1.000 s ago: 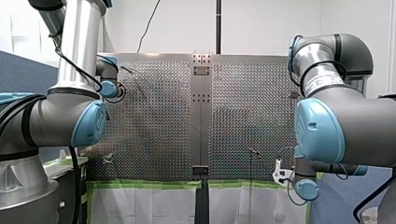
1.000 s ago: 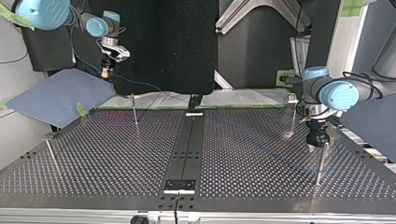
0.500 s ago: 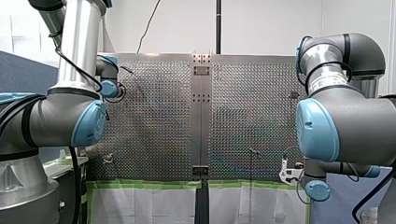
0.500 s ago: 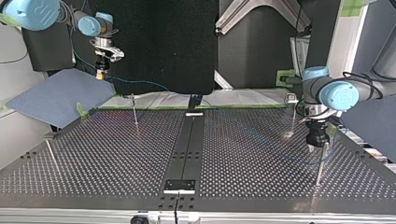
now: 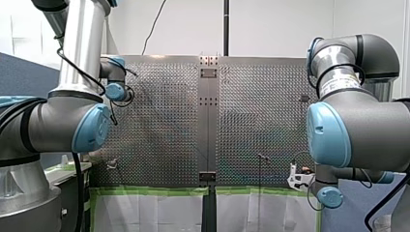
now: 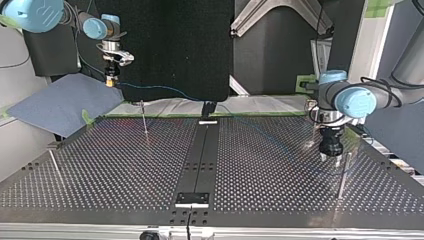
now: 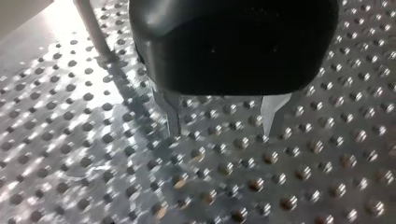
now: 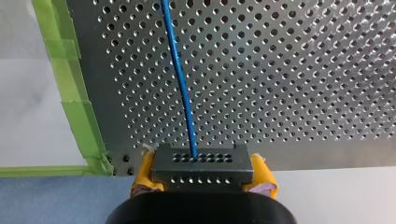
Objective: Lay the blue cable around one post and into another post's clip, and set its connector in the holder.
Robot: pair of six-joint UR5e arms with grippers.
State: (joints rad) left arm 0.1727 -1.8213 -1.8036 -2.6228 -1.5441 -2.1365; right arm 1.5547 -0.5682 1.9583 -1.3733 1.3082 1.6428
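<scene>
Clenched on the dark rectangular connector (image 8: 201, 164), my right hand (image 8: 203, 176) hangs off the perforated metal table's (image 8: 303, 70) edge, thin blue cable (image 8: 180, 70) running straight ahead; my left hand (image 7: 222, 127) is released.

4 posts (image 6: 144, 119) (image 6: 55, 167) (image 6: 342, 175) (image 6: 314, 125), 1 blue cable (image 8: 180, 70) w/ 1 connector (image 8: 201, 164), 2 grippers (image 7: 222, 132) (image 8: 203, 181), 1 table (image 6: 250, 170)

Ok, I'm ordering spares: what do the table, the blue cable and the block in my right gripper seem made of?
Table: bare metal, steel or aluminium; dull grey sheen, punched holes.
Blue cable: likely plastic-jacketed; smooth, faintly glossy, bends gently.
Connector block: dark grey, matt, rows of small holes; plastic or coated metal, cannot tell.
</scene>
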